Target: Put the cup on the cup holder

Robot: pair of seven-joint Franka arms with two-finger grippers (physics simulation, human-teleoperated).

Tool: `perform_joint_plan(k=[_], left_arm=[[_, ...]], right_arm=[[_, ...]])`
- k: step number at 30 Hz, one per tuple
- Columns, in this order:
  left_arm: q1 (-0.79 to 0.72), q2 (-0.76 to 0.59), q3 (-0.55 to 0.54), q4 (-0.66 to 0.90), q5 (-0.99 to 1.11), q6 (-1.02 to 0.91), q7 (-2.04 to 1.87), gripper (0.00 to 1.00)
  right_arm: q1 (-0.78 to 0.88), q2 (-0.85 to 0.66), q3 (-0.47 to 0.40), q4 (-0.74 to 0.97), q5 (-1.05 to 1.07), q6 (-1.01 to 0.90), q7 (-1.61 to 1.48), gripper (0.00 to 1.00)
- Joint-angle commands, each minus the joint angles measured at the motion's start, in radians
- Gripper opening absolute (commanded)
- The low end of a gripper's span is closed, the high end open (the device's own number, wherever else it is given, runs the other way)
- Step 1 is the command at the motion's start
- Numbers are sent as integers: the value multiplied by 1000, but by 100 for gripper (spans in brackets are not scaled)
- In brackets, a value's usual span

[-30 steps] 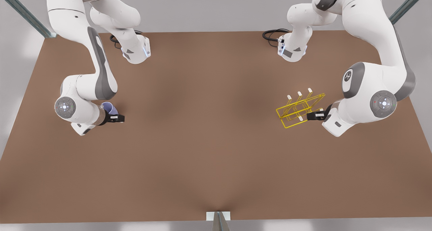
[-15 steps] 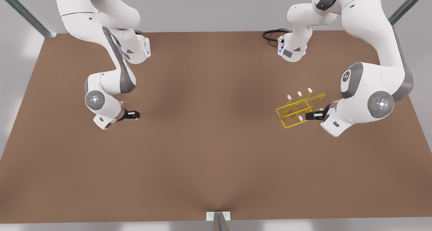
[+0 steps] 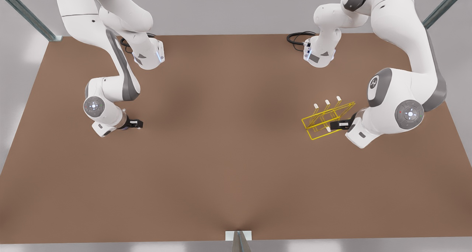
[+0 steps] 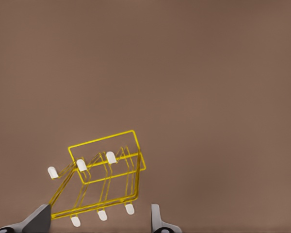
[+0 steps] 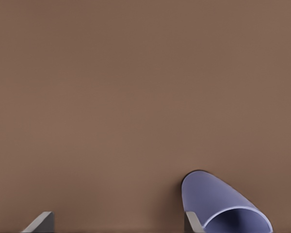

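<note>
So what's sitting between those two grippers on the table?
The cup holder: in the front view, bare brown table runs from the right gripper to the holder.

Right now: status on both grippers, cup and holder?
Left gripper open over cup holder. Right gripper open, cup beside one finger, ungrasped. Table from right gripper to holder bare.

— What sort of place is this?
— A robot test bench, probably a lab mock-up: a plain brown table (image 3: 228, 163), two white arms bolted at its far edge, grey walls, metal struts (image 3: 27, 14) in the corners, a black cable (image 3: 297, 37).
</note>
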Motion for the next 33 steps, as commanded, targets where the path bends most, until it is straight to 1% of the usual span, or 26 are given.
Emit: perform_joint_plan(k=[1, 7, 10, 15, 19, 23, 27, 33], left_arm=[[0, 0, 0, 0, 0, -19, -6, 100], [-11, 15, 0, 8, -7, -14, -7, 100], [-11, 15, -2, 10, -7, -16, -6, 100], [-11, 13, -2, 10, -7, -19, -6, 100], [-13, 13, 0, 7, -7, -20, -7, 100], [-13, 13, -2, 7, -7, -19, -7, 100], [-11, 13, -2, 7, -7, -20, -7, 100], [-13, 13, -2, 7, -7, -22, -6, 100]], right_arm=[[-2, -1, 0, -7, 1, 50, -12, 100], [5, -2, 8, -24, 1, 50, -3, 100], [-1, -30, 62, -75, 4, 74, 14, 100], [-1, -62, 96, -151, 8, 91, 14, 100], [-30, -96, 97, -191, 7, 85, -4, 100], [-68, -177, 100, -248, 7, 43, -35, 100], [-84, -179, 102, -283, 7, 80, -30, 100], [-102, -179, 100, -285, 4, 117, -48, 100]])
